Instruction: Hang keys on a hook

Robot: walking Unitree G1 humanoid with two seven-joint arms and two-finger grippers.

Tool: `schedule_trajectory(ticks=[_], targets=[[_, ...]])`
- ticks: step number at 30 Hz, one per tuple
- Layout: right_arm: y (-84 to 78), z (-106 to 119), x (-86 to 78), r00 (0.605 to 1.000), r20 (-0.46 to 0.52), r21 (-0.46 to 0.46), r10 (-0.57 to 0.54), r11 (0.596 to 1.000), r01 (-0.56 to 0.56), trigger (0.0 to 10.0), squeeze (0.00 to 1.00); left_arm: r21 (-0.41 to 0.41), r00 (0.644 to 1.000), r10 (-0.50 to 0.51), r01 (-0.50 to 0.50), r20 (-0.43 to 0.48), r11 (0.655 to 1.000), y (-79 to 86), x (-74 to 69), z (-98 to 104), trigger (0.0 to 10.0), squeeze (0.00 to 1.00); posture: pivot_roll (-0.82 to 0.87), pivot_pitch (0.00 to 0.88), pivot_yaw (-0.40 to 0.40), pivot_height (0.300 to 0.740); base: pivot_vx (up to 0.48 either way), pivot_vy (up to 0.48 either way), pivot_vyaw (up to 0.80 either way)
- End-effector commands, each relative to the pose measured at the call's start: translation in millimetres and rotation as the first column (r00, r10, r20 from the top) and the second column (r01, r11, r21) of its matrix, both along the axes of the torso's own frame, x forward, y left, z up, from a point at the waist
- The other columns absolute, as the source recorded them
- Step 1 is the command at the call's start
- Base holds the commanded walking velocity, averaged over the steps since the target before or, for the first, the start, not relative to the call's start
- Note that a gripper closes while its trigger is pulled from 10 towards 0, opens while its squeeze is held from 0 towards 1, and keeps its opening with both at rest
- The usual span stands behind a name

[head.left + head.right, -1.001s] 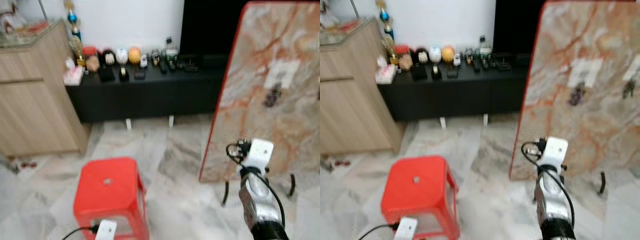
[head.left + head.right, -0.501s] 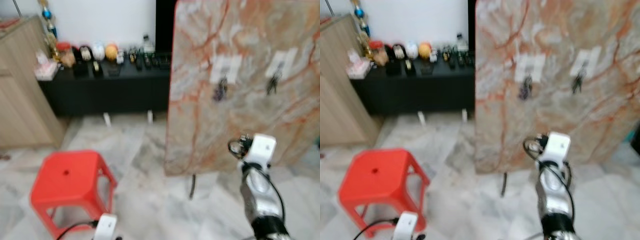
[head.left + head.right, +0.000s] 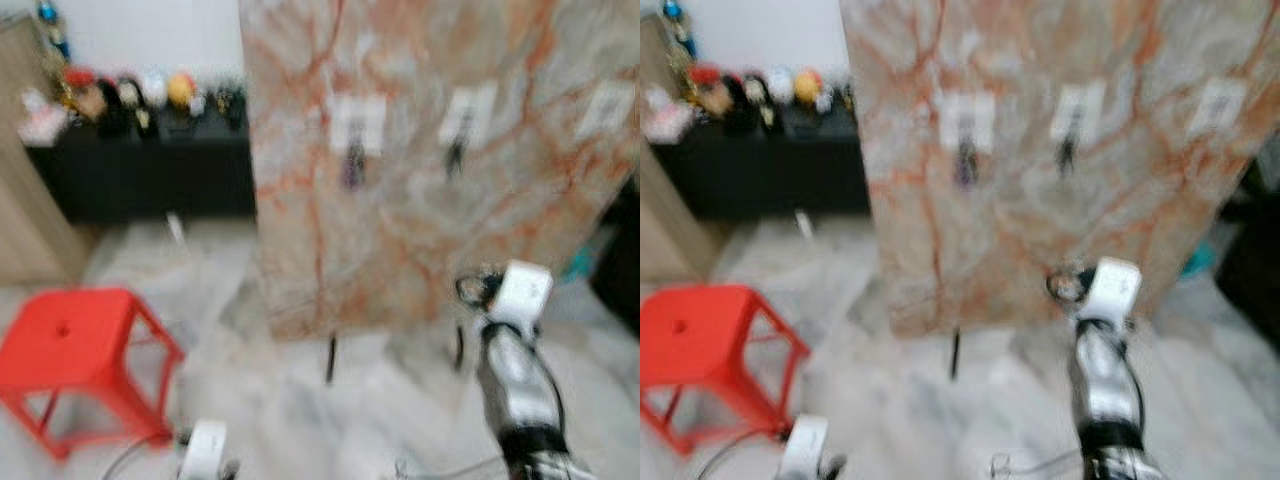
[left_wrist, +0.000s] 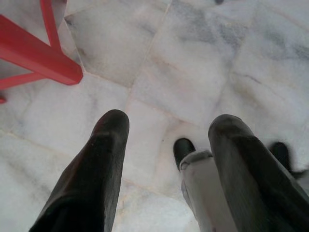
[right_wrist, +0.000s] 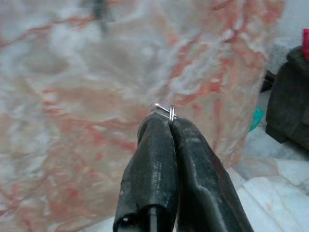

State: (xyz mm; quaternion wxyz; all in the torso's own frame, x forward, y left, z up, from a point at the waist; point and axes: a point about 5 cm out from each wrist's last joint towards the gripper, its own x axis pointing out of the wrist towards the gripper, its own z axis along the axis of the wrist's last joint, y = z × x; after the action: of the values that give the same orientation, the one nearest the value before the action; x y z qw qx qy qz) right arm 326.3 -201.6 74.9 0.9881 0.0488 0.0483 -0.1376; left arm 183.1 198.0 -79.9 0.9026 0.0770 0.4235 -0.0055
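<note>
Before the marble board (image 3: 420,200), the right gripper (image 5: 166,118) pinches a thin key ring (image 5: 165,110) at its fingertips. Light, stiff and slippery metal, probably; the loop is the hold. Left gripper (image 4: 166,140) hangs spread apart.

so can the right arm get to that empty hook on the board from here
Probably not yet: the right claw, shut on a key ring, looks short of the board. Nothing blocks the rightmost hook plate.

We see a thin metal key ring (image 5: 166,110) pinched between the closed fingertips of our right gripper (image 5: 165,122), before the marble-patterned board (image 3: 420,170), whose white hooks (image 3: 357,122) already carry dark keys (image 3: 353,165).
</note>
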Motion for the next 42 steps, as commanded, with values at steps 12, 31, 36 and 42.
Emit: schedule_trajectory(ticks=[12,31,36,42], targets=[[-16.4,34.6,-1.2,0.974,0.213,-0.223,-0.073,0.967,0.122,10.0,0.00,-0.041,1.000,0.007,-0.007,0.005,0.999,-5.5,-0.7,-0.8,10.0,0.00,-0.06,0.000,0.005,0.740,0.000,-0.183,0.00],[-9.4,16.2,1.5,0.981,0.133,0.033,-0.138,0.990,0.135,10.0,0.00,-0.045,1.000,-0.015,0.016,0.018,0.999,-8.6,3.1,0.9,10.0,0.00,-0.06,0.000,0.008,0.740,0.000,0.000,0.00],[-13.9,13.1,1.9,0.976,0.101,0.115,-0.192,0.977,0.181,10.0,0.00,-0.065,0.999,0.004,-0.002,0.035,0.998,-9.0,5.0,2.1,10.0,0.00,-0.05,0.000,0.005,0.740,0.000,0.000,0.00],[-18.5,15.6,2.4,0.973,0.114,0.159,-0.203,0.970,0.184,10.0,0.00,-0.070,1.000,0.010,-0.008,0.028,0.997,-8.8,3.9,1.4,10.0,0.00,-0.05,0.000,-0.001,0.740,0.046,0.000,0.00]])
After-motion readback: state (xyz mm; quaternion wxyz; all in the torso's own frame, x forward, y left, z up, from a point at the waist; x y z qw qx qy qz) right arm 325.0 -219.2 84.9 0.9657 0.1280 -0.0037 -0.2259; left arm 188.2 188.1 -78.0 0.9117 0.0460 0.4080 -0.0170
